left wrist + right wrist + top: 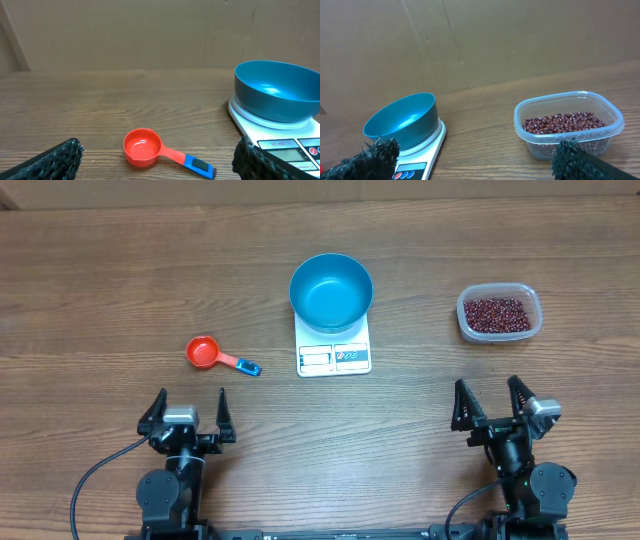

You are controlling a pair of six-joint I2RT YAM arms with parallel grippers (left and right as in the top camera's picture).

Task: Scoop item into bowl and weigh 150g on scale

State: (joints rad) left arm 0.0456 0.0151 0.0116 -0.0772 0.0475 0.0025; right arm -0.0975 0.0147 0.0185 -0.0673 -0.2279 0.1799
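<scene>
Gaping wide, left pincer (190, 398) and right pincer (487, 387) point to either side of glossy blue bowl (331, 290) on white scale (334, 358).

This looks like a robot lab: my wood tabletop (100, 260), a plain cardboard wall (150, 35) at the top, black cables (76, 505) bottom left.

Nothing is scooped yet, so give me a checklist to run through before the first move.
1. Bowl seated on scale: ok.
2. Bowl empty: ok.
3. Scoop lying free on the table, left of the scale, empty: ok.
4. Beans in the uncovered tub, right of the scale: ok.
5. Left gripper and right gripper open, holding nothing: ok.
6. Scale display zeroed: cannot tell, too small to read.
</scene>
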